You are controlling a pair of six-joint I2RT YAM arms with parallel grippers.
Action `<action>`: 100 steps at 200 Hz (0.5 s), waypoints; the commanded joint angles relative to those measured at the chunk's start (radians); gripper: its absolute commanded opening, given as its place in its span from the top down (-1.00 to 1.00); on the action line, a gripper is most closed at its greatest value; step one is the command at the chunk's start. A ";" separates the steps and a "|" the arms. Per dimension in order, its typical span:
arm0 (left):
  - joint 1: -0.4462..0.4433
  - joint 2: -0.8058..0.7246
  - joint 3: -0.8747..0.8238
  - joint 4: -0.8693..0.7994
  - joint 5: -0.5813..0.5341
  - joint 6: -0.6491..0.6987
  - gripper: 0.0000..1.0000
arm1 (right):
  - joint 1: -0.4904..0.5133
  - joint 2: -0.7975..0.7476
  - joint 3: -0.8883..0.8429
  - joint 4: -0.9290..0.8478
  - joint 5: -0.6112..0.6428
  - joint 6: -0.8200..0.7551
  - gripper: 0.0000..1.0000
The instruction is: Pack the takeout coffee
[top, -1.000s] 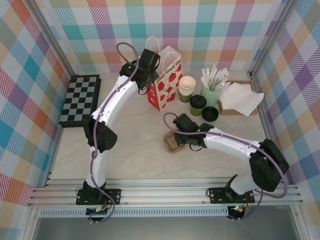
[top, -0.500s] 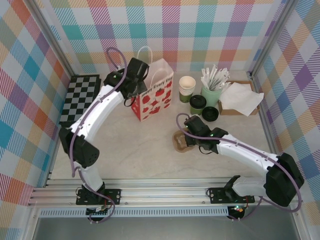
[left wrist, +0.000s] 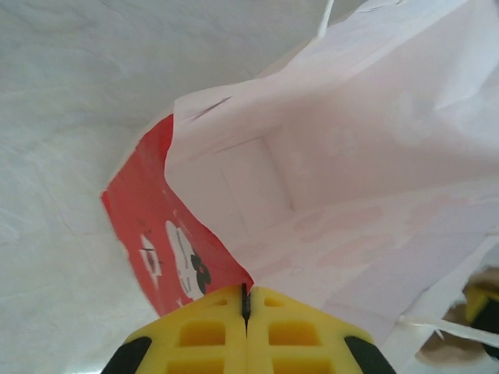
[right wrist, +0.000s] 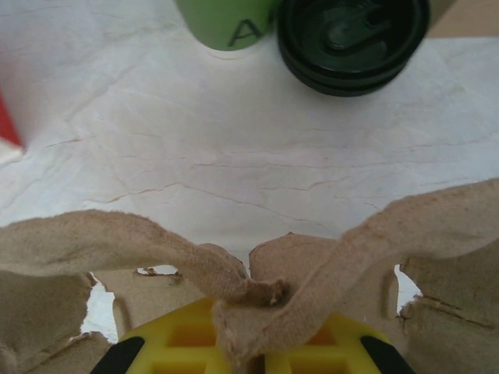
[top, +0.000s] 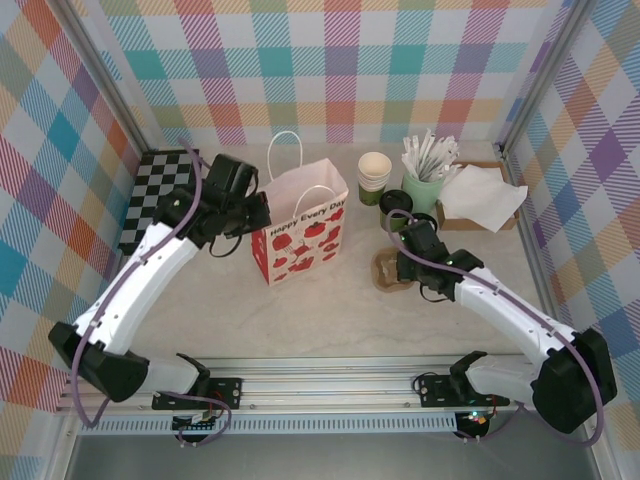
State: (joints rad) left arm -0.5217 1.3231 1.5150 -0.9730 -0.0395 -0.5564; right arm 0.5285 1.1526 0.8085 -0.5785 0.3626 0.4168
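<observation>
Right wrist view puts me nearly on top of the coffee: one cup [right wrist: 352, 31], black lid on, stands on the table [right wrist: 234, 156] to the right of the bag [right wrist: 6, 125], just past the carrier [right wrist: 117, 234], which the right gripper [right wrist: 248, 335] has clenched by its middle ridge. From overhead the layout reads more plainly: the cups stand right of the bag and a little behind it, near the carrier but not in it, and not in the bag either; the arm hides part of them. The left gripper [left wrist: 246, 300] is pinched tight on the bag's rim at its left side. The left wrist view looks straight into the bag, white inside with nothing in it, which the overhead angle leaves unclear. I'd judge these cups light, with thin paper walls that dent under a hard squeeze, and the smooth lid could pop or slip; whether they are filled I cannot tell. Best to take one around the body just under the lid and keep it upright.
</observation>
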 commanded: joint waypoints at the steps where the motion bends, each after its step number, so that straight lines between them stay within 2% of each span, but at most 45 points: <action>1: -0.012 -0.055 -0.075 0.100 0.148 -0.014 1.00 | -0.037 -0.011 0.007 -0.055 -0.033 0.023 1.00; 39: -0.099 -0.079 -0.148 0.183 0.100 -0.164 1.00 | -0.110 -0.024 0.050 -0.130 -0.032 0.002 1.00; 70: -0.178 -0.068 -0.150 0.207 0.074 -0.210 1.00 | -0.186 -0.039 0.087 -0.153 -0.064 -0.053 1.00; 78: -0.187 -0.060 -0.140 0.176 0.065 -0.205 0.82 | -0.203 -0.039 0.100 -0.160 -0.069 -0.069 1.00; 100: -0.193 -0.063 -0.126 0.113 0.045 -0.179 0.66 | -0.235 -0.036 0.131 -0.183 -0.084 -0.092 1.00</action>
State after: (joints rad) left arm -0.7033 1.2572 1.3705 -0.8139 0.0395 -0.7292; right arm 0.3187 1.1309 0.8864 -0.7151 0.3096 0.3725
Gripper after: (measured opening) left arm 0.126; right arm 0.110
